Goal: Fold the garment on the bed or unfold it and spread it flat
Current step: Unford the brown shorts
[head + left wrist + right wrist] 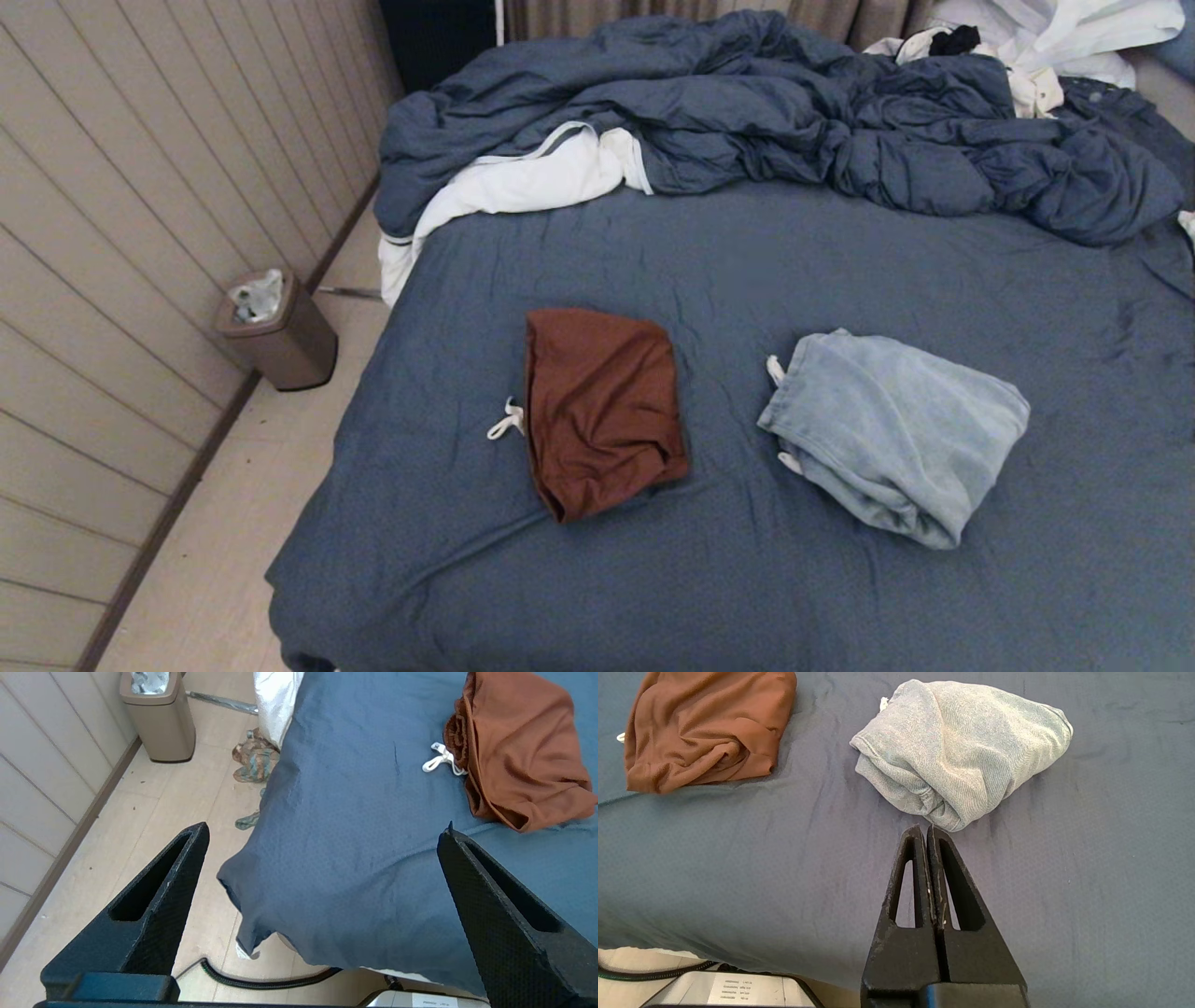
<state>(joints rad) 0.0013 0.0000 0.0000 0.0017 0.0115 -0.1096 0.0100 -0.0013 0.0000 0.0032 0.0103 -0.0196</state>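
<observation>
Bed (747,579) runs away lengthwise — left gripper (322,835) agape, right gripper (927,833) closed, both empty

On the slate-blue bed (747,579) lie 2 folded garments: rust-brown shorts (602,411) and light-blue shorts (896,434), apart.

A tan waste bin (280,331) with a crumpled liner stands on the pale floor (233,523) against the panelled wall (121,233). Some patterned cloth (254,760) lies on the floor near it. A black cable (261,980) curls across the floor. White clothes (1046,42) are heaped far back, before a curtain (653,14).
</observation>
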